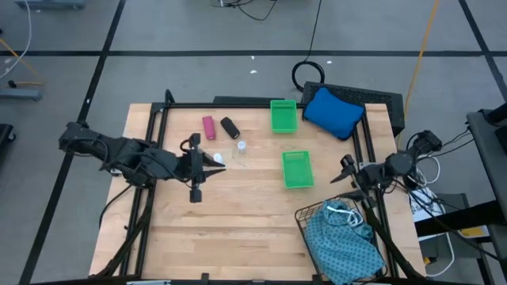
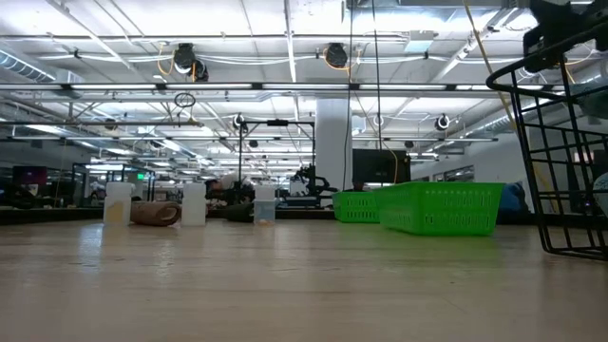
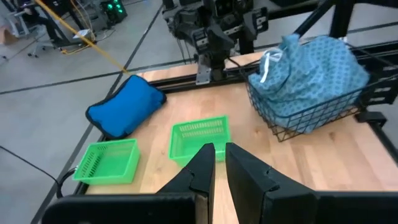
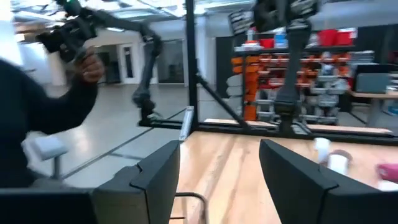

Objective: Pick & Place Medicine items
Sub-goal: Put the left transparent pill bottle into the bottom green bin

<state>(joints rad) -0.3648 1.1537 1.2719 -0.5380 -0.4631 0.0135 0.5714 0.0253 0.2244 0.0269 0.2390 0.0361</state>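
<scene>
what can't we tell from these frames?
- Left gripper, high view: whether it holds anything; the wrist view shows only near-closed fingers.
- Wire basket contents: teal cloth covers them.
- Black cylinder: label unreadable.

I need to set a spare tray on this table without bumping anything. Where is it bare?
Bare wood runs along the near edge, between the left gripper and the black wire basket. Crowded: the far middle, with the magenta-pink cylinder, black cylinder, white vials and two green plastic trays.
</scene>
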